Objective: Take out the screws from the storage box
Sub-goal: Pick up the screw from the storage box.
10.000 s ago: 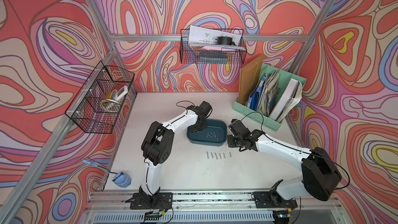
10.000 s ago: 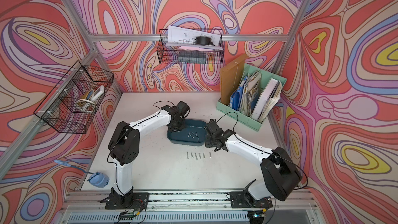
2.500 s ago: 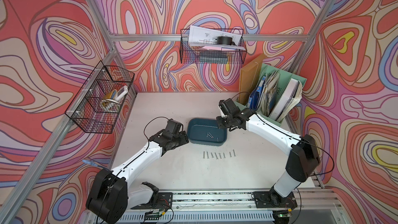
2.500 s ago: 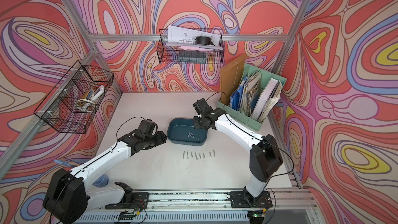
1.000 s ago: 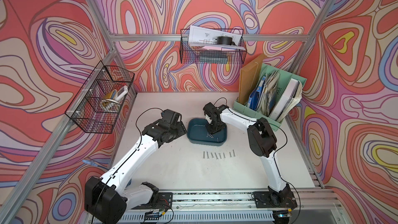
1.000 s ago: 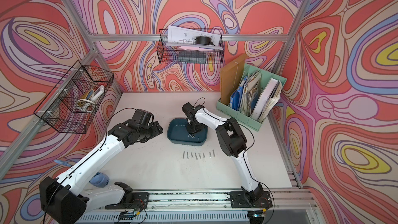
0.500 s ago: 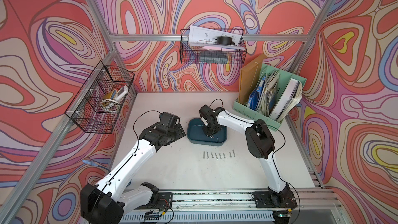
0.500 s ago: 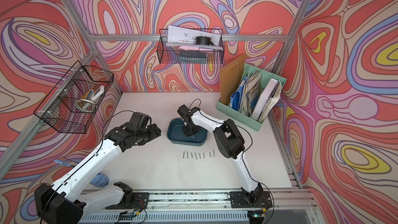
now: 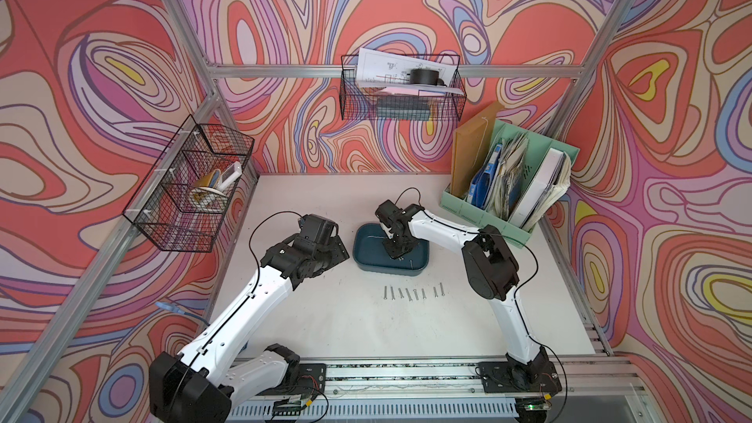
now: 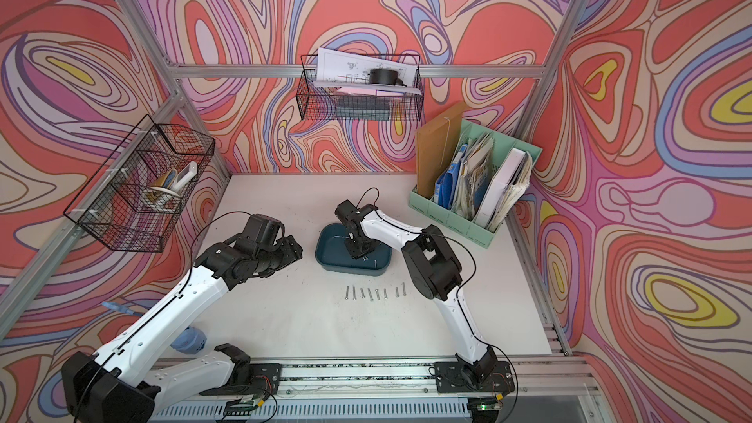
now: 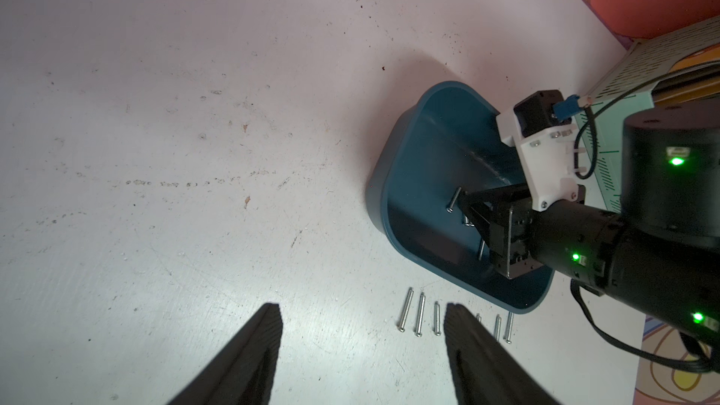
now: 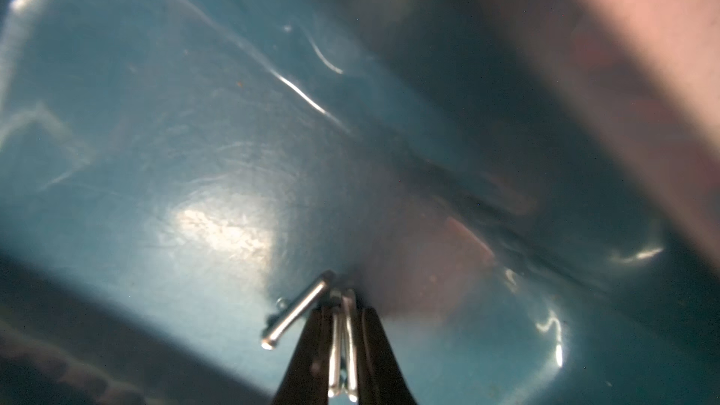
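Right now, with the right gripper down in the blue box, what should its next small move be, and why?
Probably lift straight up: the right gripper looks closed on two screws inside the box, a third screw loose beside them.

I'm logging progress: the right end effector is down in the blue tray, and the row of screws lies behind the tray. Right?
No: the row of screws lies in front of the tray, on its near side, as both top views show. The rest is right.
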Motion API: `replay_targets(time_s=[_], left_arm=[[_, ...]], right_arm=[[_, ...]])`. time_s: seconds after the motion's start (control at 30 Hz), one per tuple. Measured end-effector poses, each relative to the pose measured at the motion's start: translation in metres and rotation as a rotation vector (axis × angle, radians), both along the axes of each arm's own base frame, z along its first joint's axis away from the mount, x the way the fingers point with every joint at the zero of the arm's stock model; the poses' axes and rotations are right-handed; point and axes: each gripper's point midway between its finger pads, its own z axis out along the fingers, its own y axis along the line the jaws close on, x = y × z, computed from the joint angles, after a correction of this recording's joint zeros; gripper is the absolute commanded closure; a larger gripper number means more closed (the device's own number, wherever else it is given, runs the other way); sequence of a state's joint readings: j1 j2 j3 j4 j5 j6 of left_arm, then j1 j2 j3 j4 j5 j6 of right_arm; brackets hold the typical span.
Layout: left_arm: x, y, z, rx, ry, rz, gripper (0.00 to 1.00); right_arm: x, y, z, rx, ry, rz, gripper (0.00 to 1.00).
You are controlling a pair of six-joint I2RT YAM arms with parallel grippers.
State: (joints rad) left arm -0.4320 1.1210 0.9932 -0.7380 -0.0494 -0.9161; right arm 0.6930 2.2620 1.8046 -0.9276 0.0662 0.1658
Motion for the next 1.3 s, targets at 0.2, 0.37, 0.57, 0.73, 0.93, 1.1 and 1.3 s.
replay_targets(time_s=[0.2,0.37,0.57,0.73,0.93,1.1,1.3], left_arm=[[-0.001,0.001,-0.001,0.002,0.003,0.002,0.28],[-0.001,0.001,-0.001,0.004,0.004,0.003,0.28],[-0.002,0.001,-0.001,0.006,0.008,0.003,0.28],[-0.004,0.002,-0.003,0.011,0.019,0.003,0.28],[-0.006,0.003,-0.004,0.016,0.028,0.003,0.28],[-0.006,0.003,-0.005,0.015,0.029,0.003,0.28],[-0.006,0.003,-0.004,0.016,0.028,0.003,0.28]], right_arm=[[0.002,-0.002,0.000,0.004,0.001,-0.010,0.85],[0.004,-0.006,0.000,0.006,0.007,-0.021,0.84],[0.004,-0.008,0.000,0.022,0.019,-0.046,0.81],[0.005,-0.011,0.003,0.028,0.026,-0.066,0.80],[0.003,-0.018,0.002,0.021,0.036,-0.079,0.80],[0.000,-0.024,0.002,0.021,0.044,-0.091,0.79],[0.003,-0.031,0.007,0.029,0.039,-0.118,0.79]])
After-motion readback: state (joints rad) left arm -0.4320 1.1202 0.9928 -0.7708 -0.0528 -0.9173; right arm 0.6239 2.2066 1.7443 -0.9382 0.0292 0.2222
